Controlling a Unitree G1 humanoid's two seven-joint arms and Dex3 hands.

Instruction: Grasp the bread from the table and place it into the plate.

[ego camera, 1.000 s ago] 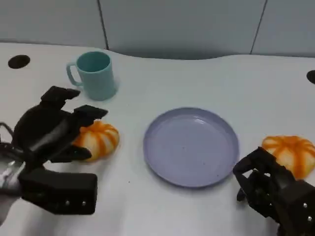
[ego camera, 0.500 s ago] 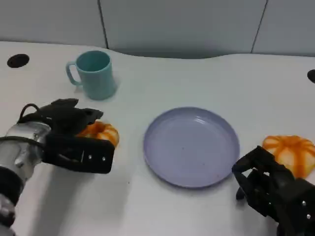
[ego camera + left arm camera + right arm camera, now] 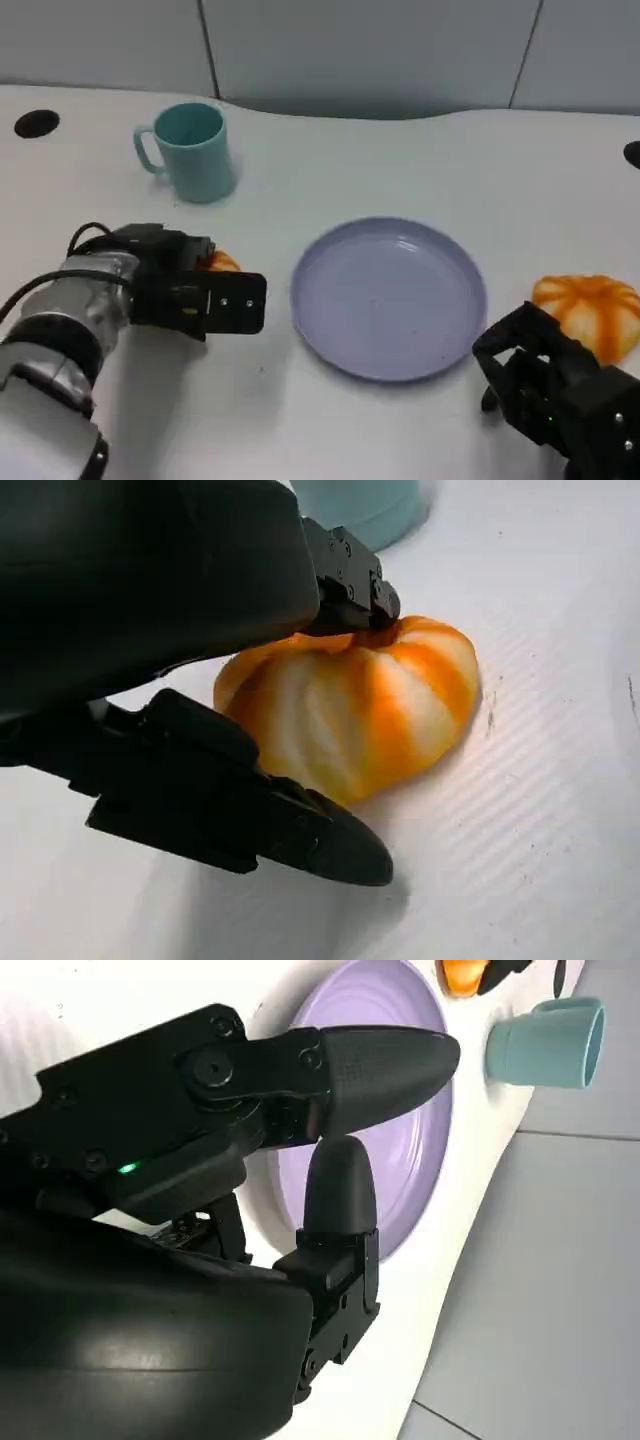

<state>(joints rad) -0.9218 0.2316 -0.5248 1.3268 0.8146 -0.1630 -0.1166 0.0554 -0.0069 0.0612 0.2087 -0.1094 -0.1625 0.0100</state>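
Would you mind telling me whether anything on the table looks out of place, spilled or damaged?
Nothing stands out. The mug stands upright, the plate lies flat and bare, and both bread buns look whole on the table. The left hand is over one bun.

White table (image 3: 330,165) — grey panelled wall (image 3: 370,50) behind.

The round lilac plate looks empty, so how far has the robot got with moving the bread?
Nothing is delivered yet: the round lilac plate holds no bread. In hand: the left hand covers the orange-and-white striped bun beside the teal mug, fingers on either side of it, but the bun sits on the white table. Left: closing, lifting, carrying and releasing. A second striped bun lies beside the right hand, untouched.
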